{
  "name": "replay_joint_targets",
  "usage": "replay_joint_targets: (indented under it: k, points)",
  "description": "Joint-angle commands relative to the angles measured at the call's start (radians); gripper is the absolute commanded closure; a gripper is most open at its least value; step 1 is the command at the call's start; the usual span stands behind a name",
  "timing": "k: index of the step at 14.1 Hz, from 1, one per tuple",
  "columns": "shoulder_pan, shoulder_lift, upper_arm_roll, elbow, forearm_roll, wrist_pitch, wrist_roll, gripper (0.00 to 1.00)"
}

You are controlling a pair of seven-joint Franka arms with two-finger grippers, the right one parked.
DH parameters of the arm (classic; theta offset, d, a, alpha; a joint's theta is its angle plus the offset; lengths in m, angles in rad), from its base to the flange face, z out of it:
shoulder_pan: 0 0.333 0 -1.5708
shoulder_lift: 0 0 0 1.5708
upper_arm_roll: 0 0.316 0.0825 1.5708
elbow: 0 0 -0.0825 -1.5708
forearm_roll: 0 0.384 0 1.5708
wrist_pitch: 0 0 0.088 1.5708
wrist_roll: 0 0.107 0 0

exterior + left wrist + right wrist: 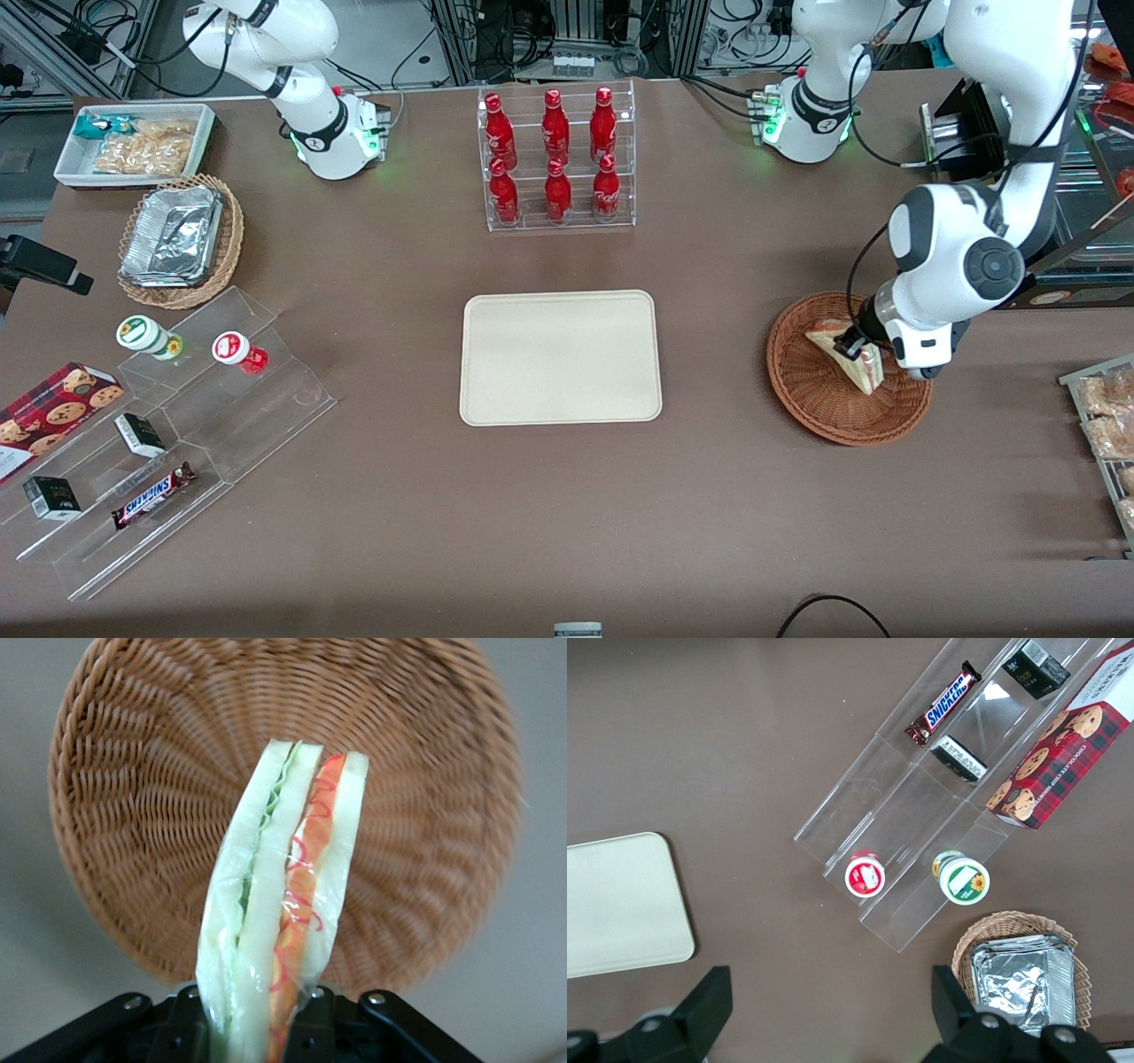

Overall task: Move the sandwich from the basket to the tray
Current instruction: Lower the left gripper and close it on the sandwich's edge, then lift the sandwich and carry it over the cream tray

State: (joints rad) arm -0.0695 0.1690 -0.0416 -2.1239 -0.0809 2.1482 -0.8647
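Observation:
The sandwich (862,369) is a plastic-wrapped wedge of white bread with green and red filling (283,877). My left gripper (856,344) is shut on it, one black finger (182,1028) pressing on each bread face, gripper (251,1020). The wedge is over the reddish-brown wicker basket (842,432), and nothing else lies in the basket (97,859). I cannot tell whether the sandwich's tip still touches the weave. The cream tray (560,357) lies bare at the table's middle, about a basket's width from the basket toward the parked arm's end.
A clear rack of red bottles (558,159) stands farther from the front camera than the tray. Toward the parked arm's end are a stepped clear shelf with snacks (177,425), a tan basket of foil trays (182,239) and a white bin (133,142). A snack rack (1103,416) stands beside the basket.

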Motion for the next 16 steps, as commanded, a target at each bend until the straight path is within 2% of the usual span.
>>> replay_joint_targets:
  k: [1,5,6,8,12,16]
  points:
    - [-0.062,0.020,-0.032,0.114,-0.007,-0.093,0.077,0.90]
    - [-0.209,0.153,-0.038,0.266,-0.007,-0.111,0.171,0.90]
    - [-0.252,0.188,-0.038,0.304,-0.007,-0.111,0.173,0.96]
    - [-0.343,0.272,-0.038,0.396,-0.011,-0.116,0.165,1.00]
    - [-0.528,0.440,-0.035,0.588,-0.007,-0.114,0.067,1.00]
    - [-0.628,0.578,-0.035,0.763,-0.008,-0.114,-0.028,1.00]
